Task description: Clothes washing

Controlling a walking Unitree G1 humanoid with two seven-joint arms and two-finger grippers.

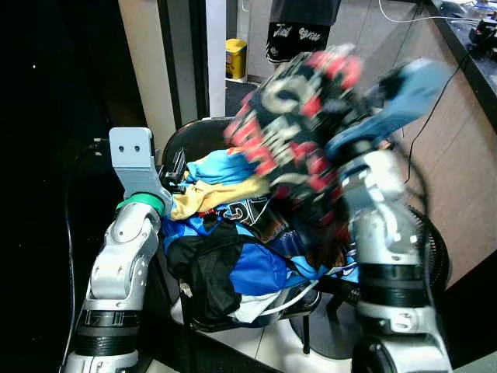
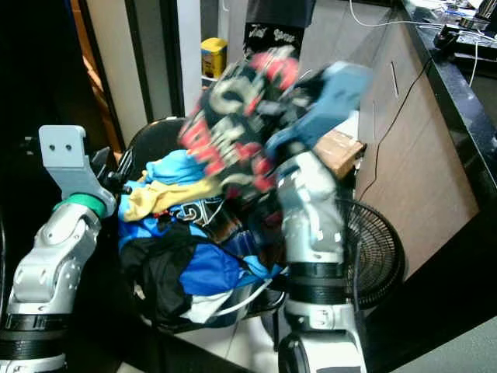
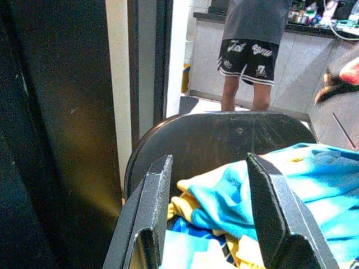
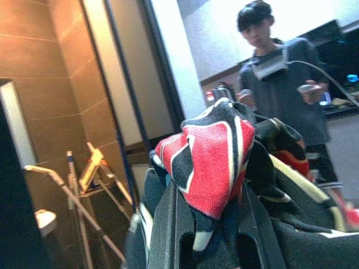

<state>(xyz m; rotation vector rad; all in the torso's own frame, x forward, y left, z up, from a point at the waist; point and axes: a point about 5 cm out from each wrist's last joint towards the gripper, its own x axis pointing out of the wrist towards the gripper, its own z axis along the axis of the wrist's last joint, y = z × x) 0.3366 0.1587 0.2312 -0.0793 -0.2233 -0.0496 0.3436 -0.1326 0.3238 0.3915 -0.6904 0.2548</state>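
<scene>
A black, red and white garment (image 1: pixel 295 116) hangs blurred in the air above a chair, with my right gripper (image 4: pixel 210 196) shut on a bunch of it (image 4: pixel 216 151). Under it, a pile of clothes (image 1: pixel 233 241) in blue, yellow, black and white covers the seat of the black chair (image 1: pixel 198 136). My left gripper (image 3: pixel 207 168) is open at the pile's back left, just over a light blue and yellow piece (image 3: pixel 247 196) and in front of the chair back (image 3: pixel 224 131). Nothing sits between its fingers.
A person (image 3: pixel 247 50) in black shorts stands behind the chair, holding controllers. A yellow container (image 1: pixel 236 58) is on the floor beyond. A black fan (image 2: pixel 373 249) and a cardboard box (image 2: pixel 338 151) are right of the chair, beside a dark-topped counter (image 2: pixel 458 85). Dark panels stand to the left.
</scene>
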